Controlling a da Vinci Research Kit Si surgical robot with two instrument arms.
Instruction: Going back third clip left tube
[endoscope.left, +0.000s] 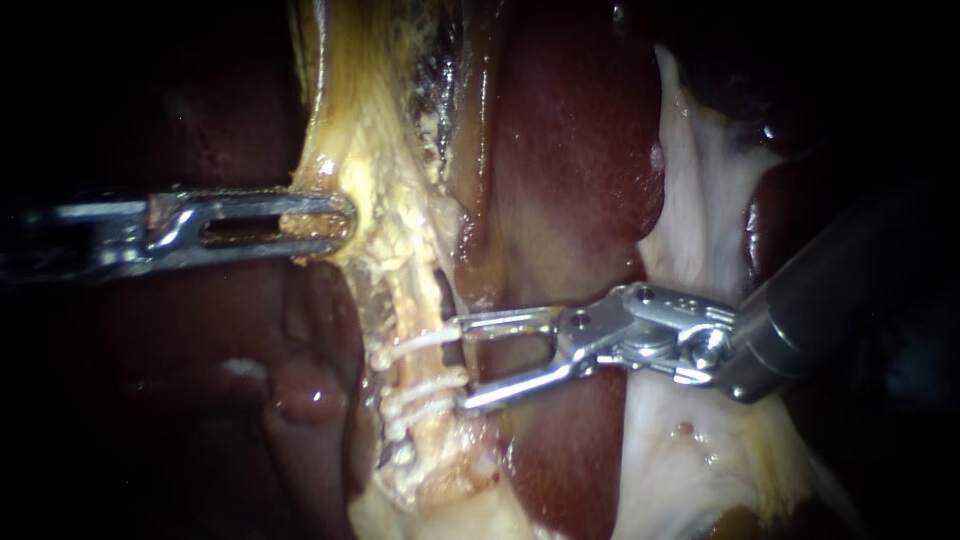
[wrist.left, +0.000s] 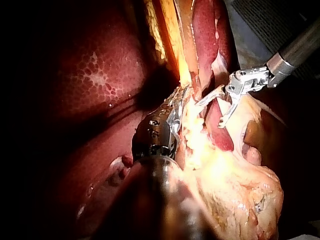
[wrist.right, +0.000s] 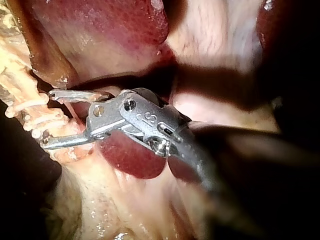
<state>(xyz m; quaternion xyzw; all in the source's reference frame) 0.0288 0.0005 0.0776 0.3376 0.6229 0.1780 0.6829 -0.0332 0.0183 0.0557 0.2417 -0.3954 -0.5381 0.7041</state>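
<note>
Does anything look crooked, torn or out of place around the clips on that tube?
Nothing stands out. Three white clips sit across the tube, none hanging loose; the right instrument, jaws open, holds nothing.

Bright centre, dark edges (wet glare)

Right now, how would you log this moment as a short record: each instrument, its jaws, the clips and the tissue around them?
left instrument: comes in from the left, jaws shut on yellow tissue beside the tube
right instrument: comes in from the right, jaws open, nothing gripped, tips next to the clips
clips: three white ones across the tube, one above two set close together
tube: pale yellow strand, between the two instruments
liver: dark red, behind the right instrument's jaws
</note>
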